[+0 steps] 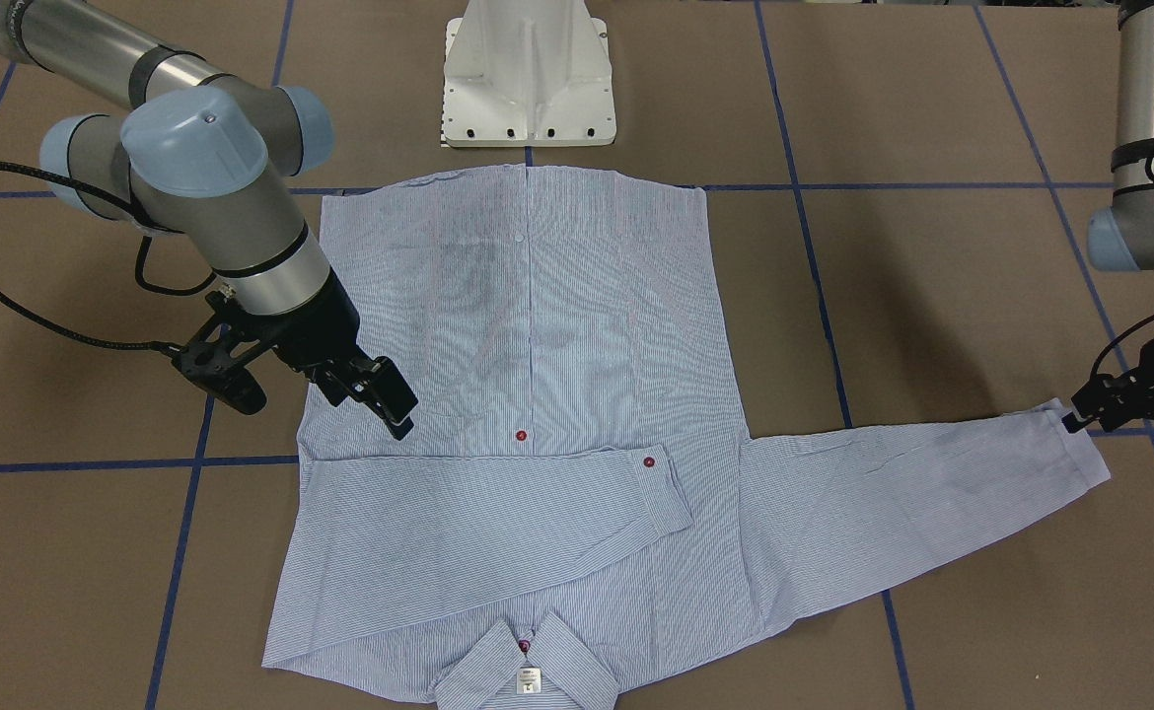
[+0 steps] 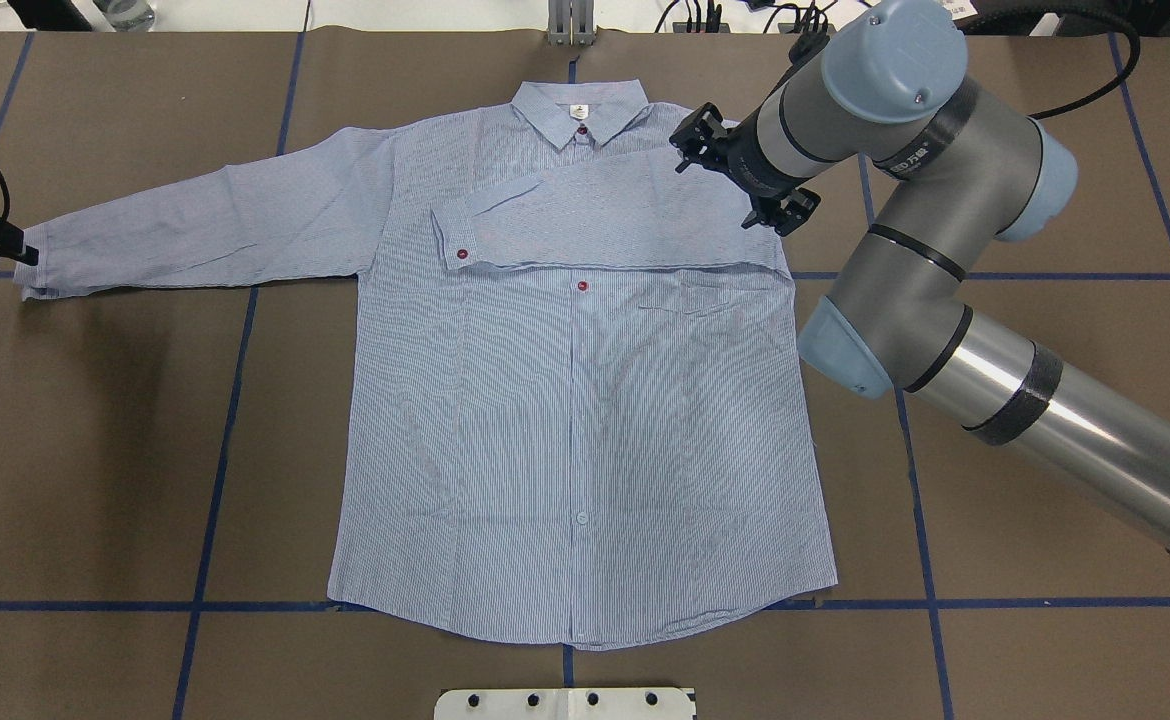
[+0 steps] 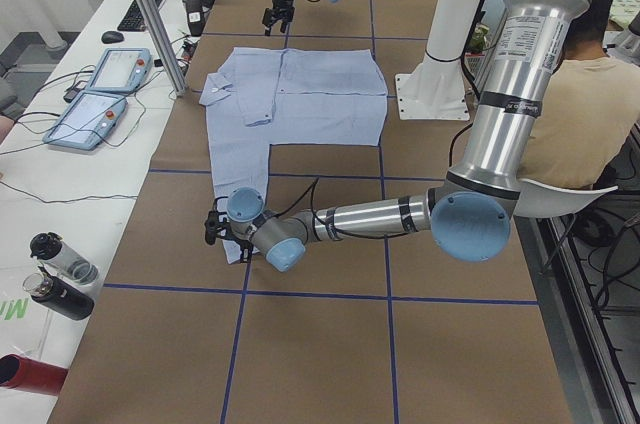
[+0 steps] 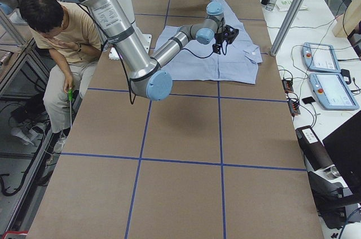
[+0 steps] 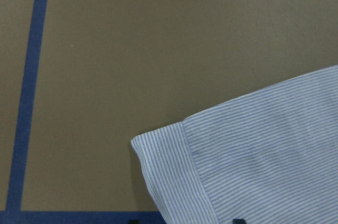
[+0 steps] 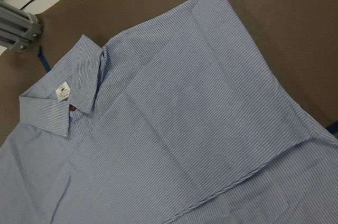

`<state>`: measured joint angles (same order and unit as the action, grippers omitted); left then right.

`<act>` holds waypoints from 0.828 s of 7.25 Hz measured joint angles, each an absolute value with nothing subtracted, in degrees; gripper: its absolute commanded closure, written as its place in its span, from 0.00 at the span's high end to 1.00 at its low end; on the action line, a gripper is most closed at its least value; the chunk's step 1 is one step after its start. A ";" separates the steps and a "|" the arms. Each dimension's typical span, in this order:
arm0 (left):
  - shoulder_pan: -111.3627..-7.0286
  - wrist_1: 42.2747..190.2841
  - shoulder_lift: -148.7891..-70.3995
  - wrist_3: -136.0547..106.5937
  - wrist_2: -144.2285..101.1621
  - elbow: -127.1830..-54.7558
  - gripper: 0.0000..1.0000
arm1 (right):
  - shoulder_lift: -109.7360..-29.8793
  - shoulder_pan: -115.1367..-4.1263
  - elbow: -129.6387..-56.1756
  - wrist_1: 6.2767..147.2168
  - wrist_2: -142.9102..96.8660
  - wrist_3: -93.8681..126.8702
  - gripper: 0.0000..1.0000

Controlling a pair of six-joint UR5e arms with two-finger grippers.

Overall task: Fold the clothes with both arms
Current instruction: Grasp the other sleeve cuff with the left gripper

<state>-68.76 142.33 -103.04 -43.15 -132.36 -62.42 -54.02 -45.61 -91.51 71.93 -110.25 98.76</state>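
The light blue, finely white-striped long-sleeved button-up shirt (image 2: 585,420) lies flat, front up and buttoned, on the brown paper-covered table (image 2: 105,450) marked with blue tape lines.

Your black two-finger right gripper (image 1: 387,406) hangs just over the shirt's shoulder area, tilted down toward the cloth. In the front-facing view its fingers stand wide apart and grip nothing. Right below it begins the folded sleeve (image 2: 605,225). This sleeve runs away from that gripper across the chest and ends in a cuff with a red button (image 2: 462,254), just past the button line. Beyond the gripper, away from the robot, you see the collar (image 2: 545,115) with its white neck label (image 6: 63,91). On the robot's side of the gripper, just past the sleeve's folded edge, sits the chest pocket (image 2: 715,300).

Your black left gripper (image 1: 1076,418) is low at the table, its tip touching the end of the outstretched sleeve (image 2: 205,225), which reaches straight from the shirt's body toward it. Its jaws are still partly open and closing, not yet clamped on the cuff. The left wrist camera gives you just the cuff corner (image 5: 174,166) flat on the paper.

The two grippers are well apart, with the whole chest between them. Back toward the robot from both, the white pedestal base (image 1: 528,79) stands just beside the hem. A seated person in a tan top (image 4: 67,33) is beside the table.
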 measured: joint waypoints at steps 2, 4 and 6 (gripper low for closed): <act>-67.89 142.84 -103.16 -43.15 -132.36 -61.66 0.43 | -54.00 -45.48 -91.47 71.80 -110.16 98.74 0.99; -67.64 143.08 -103.13 -43.15 -132.36 -61.11 0.00 | -53.88 -45.25 -91.30 71.57 -110.13 98.86 0.99; -67.59 143.18 -103.12 -43.14 -132.36 -60.85 0.00 | -53.75 -45.19 -91.29 71.47 -110.13 98.95 0.99</act>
